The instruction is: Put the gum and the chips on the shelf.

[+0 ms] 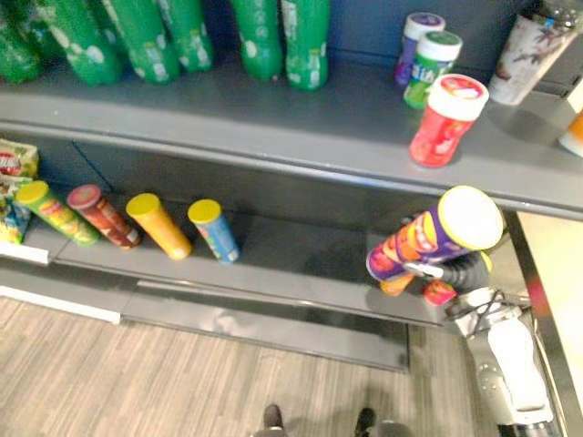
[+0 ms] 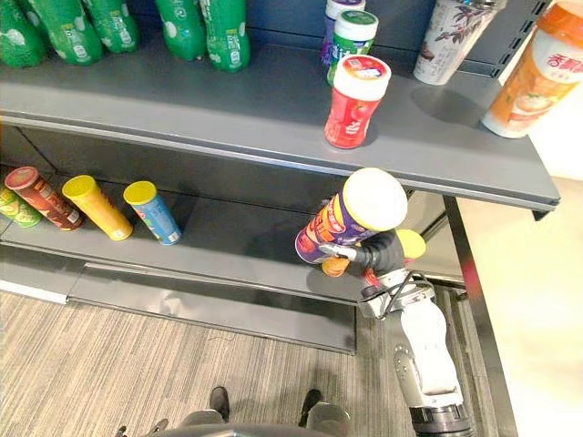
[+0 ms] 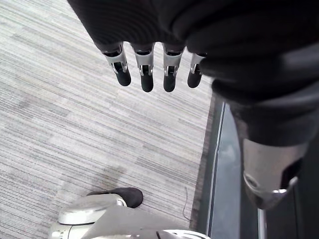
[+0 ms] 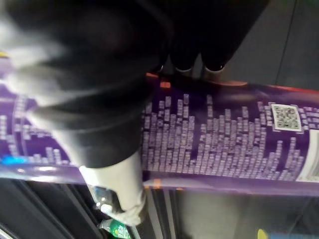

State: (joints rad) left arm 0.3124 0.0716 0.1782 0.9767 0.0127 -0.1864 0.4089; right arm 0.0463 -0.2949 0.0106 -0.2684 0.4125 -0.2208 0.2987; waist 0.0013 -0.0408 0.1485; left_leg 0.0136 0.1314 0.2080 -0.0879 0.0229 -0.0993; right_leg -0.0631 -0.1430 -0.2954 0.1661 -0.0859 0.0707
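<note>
Right hand (image 2: 381, 253): curled around purple cardboard chips tube (image 2: 342, 223), white lid; grey metal shelf (image 2: 246, 248) near; left hand (image 3: 145, 67) slack above grey striped floor (image 3: 75, 124).

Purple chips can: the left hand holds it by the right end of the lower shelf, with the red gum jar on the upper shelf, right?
No: the right hand holds the purple chips can, fingers curled round it in the right wrist view. The left hand hangs open over the floor. The rest is right.

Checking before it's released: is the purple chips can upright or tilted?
Tilted. The chips can leans with its lid toward the camera, the right robot hand curled round it.
</note>
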